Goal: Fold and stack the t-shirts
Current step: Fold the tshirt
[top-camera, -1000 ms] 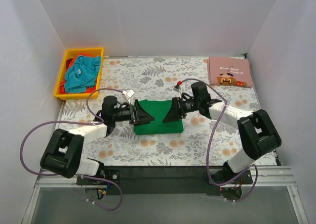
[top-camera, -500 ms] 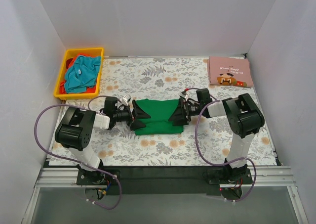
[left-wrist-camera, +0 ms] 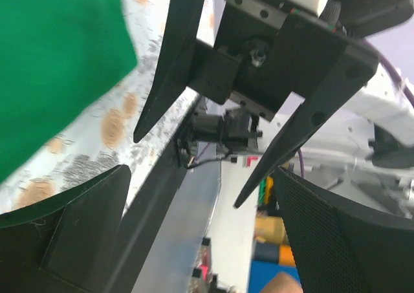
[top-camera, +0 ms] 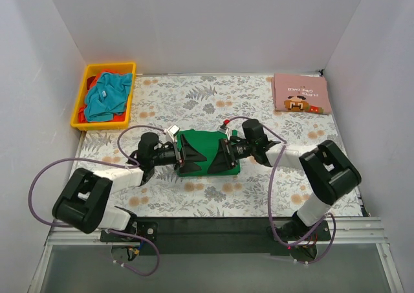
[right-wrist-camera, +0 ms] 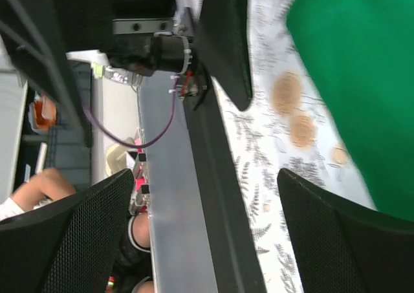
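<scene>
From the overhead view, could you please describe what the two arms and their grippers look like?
The left arm and right arm both have white links and chunky black joint housings. The left gripper and right gripper are black with tapered, wedge-shaped fingers, their inner faces finely meshed. A purple cable loops loosely beside each arm.

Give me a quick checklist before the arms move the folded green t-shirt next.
1. Left gripper open: ok.
2. Right gripper open: ok.
3. Bright green folded cloth t-shirt free of both jaws: ok.
4. Its fold edges tidy: cannot tell, the grippers cover them.
5. Dusty pink folded t-shirt waiting in the far right corner: ok.
6. Crumpled teal t-shirt in the yellow plastic bin folded: not ok.
</scene>
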